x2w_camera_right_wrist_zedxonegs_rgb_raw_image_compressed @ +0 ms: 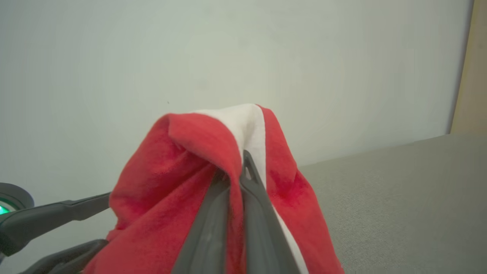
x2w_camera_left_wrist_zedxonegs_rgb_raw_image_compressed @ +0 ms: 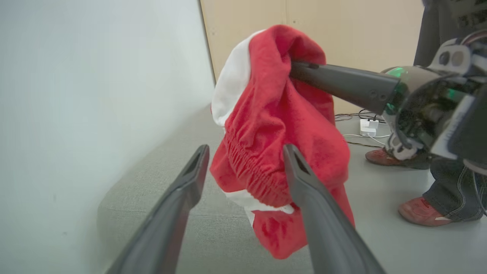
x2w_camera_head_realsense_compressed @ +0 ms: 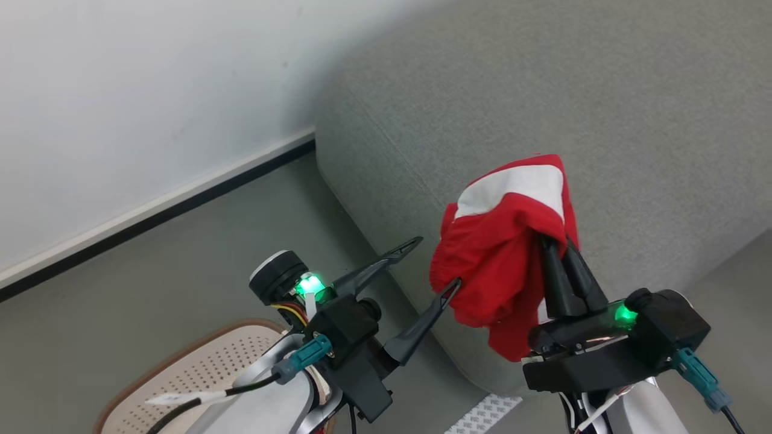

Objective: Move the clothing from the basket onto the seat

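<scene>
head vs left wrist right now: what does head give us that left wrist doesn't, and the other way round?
Head view adds: the cream basket at the lower left and the dark baseboard.
Left wrist view adds: a person's red shoes and a white adapter beyond the seat.
Both: the red-and-white clothing hanging from the shut right gripper, the open left gripper close beside it (contact unclear), and the grey seat behind.
</scene>
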Robot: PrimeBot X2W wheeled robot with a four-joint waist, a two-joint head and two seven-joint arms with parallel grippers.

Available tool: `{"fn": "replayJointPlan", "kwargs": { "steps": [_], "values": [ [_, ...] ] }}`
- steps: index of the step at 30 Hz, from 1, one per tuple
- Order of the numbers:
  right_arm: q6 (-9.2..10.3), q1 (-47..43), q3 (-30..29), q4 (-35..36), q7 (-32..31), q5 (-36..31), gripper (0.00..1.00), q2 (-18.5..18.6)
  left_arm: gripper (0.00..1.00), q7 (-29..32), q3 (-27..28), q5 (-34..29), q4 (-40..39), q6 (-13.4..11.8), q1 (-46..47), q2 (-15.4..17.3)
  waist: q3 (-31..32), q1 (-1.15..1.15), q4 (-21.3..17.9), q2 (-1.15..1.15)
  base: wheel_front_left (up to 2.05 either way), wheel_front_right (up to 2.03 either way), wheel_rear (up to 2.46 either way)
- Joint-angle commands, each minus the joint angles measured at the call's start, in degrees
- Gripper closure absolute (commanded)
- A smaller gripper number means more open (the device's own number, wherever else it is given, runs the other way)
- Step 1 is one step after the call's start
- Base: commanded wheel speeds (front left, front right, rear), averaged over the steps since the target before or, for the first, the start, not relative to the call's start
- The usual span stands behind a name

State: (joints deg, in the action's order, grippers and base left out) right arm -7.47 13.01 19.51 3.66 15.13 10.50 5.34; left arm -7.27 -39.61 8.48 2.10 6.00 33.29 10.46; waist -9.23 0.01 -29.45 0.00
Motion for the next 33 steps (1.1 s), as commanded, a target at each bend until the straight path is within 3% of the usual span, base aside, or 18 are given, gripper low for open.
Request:
{"fn": "replayJointPlan", "kwargs": {
  "steps": [1,17,28,33],
  "values": [
    [-0.04,-0.8,-0.5,0.5,0.1,-0.6,1.0,-0.4,0.0,-0.1,-0.6,0.5,0.6,0.4,0.9,0.1,-1.9,-0.01,-1.8,0.0,0.0,0.0,0.0],
    [-0.04,-1.6,-4.3,3.1,0.1,-1.4,1.0,-1.9,0.0,-1.0,-4.0,1.7,3.0,1.0,5.1,0.1,-5.4,-0.01,-2.4,0.0,0.0,0.0,0.0],
    [-0.04,11.0,-11.8,4.7,0.1,1.0,1.0,-1.6,0.0,3.8,-5.8,0.2,-0.3,1.3,10.3,1.5,-15.5,-0.01,-2.5,0.0,0.0,0.0,0.0],
    [-0.04,18.9,-19.6,7.2,0.1,5.0,1.0,-0.7,0.0,6.1,-8.0,0.0,-2.1,1.4,15.5,1.7,-22.4,-0.01,-0.1,0.0,0.0,0.0,0.0]
  ]
}}
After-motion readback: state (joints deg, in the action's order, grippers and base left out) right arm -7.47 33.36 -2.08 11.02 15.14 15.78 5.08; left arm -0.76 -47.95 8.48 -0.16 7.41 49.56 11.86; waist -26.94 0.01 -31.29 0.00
